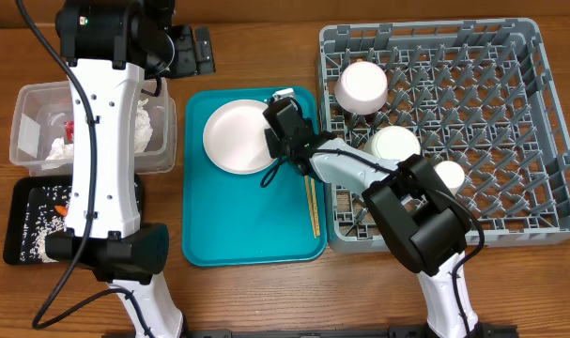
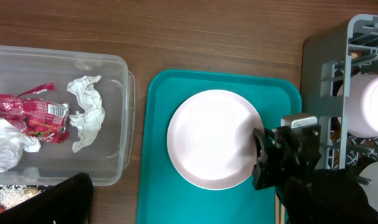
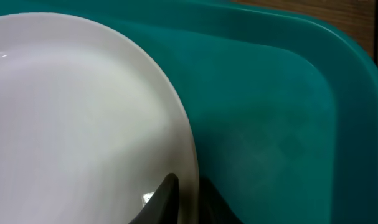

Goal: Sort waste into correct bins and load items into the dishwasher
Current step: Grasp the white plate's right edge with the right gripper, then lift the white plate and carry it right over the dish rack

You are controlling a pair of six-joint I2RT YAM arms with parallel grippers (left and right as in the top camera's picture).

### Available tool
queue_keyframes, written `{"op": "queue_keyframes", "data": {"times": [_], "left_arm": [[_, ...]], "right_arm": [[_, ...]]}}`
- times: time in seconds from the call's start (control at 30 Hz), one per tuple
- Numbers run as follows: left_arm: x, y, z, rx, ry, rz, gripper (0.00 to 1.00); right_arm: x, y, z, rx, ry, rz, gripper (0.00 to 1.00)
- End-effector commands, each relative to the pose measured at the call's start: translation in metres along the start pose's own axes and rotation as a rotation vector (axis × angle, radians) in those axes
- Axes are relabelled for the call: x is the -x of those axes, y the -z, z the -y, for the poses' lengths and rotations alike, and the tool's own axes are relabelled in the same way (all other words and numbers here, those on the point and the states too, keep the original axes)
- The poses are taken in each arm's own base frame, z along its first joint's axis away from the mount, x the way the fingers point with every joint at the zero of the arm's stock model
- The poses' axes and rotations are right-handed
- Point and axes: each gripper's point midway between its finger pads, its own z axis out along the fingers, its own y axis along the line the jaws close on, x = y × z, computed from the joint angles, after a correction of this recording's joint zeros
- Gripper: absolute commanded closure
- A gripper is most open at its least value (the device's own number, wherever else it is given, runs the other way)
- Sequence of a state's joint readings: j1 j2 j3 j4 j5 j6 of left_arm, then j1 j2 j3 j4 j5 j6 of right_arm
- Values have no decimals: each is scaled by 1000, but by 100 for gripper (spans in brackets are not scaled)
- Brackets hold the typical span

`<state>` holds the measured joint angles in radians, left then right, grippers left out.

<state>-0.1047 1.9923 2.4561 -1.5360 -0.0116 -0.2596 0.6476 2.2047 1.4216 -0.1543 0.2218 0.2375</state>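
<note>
noted left gripper spread wide, empty, just beyond back-left corner of teal tray; found white plate on that tray's back half, right gripper pinched onto its right rim; feared slip or tilt from shallow edge bite

left arm: stretched away from its base, wrist turned to the right | left gripper: jaws wide apart, holding nothing | right arm: angled forward and left, wrist low | right gripper: fingers pinched close on the plate rim, one over the top face, one outside the edge
</note>
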Motion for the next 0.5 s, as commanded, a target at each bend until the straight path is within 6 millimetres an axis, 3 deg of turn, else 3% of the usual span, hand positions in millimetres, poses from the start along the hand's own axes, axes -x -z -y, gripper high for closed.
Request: {"op": "queue_keyframes", "data": {"times": [0.0,0.27,0.47], "left_arm": [[3,16,6,-25,4,37,0],[3,16,6,-25,4,37,0],[3,16,6,-25,4,37,0]], "right_arm": [[-5,0,1,-2,5,-21,89],[-4,8,3,-6,8,-35,89],[-4,9,3,-6,8,-36,96]]}}
